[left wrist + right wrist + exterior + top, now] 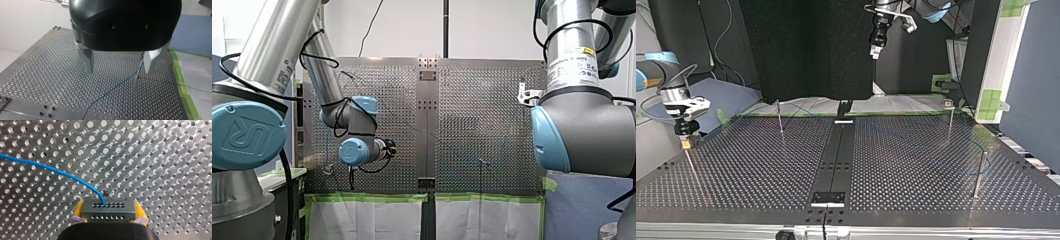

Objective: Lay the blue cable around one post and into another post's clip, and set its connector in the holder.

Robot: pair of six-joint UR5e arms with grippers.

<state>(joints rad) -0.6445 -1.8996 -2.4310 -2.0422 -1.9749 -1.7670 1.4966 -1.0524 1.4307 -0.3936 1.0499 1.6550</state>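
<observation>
Right gripper [108, 210] clamps the connector [108, 216], blue cable [50, 169] running off it; left gripper [118, 71] wide open, well apart from connector; seating judged undone, post routing unclear.

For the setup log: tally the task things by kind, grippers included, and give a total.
Posts: 4
Cable: 1
Connector: 1
Grippers: 2, left gripper and right gripper
Total: 8
</observation>
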